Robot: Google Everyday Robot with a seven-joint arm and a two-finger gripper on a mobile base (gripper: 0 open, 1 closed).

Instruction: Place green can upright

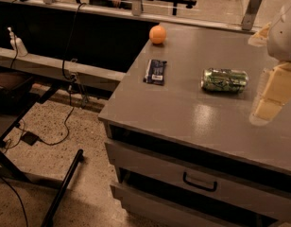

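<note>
Fig. Item counts, camera view. Desk (183, 122) carried 3 objs: 1 can (224, 80), 1 orange (158, 34), 1 bar (155, 71). Desk front had 2 drawers (150, 167), w/ 1 handle (200, 183) visible. Left shelf held 1 bottle (15, 41). There was 1 gripper (270, 98), at right edge over desk, right of can, not touching it.
</note>
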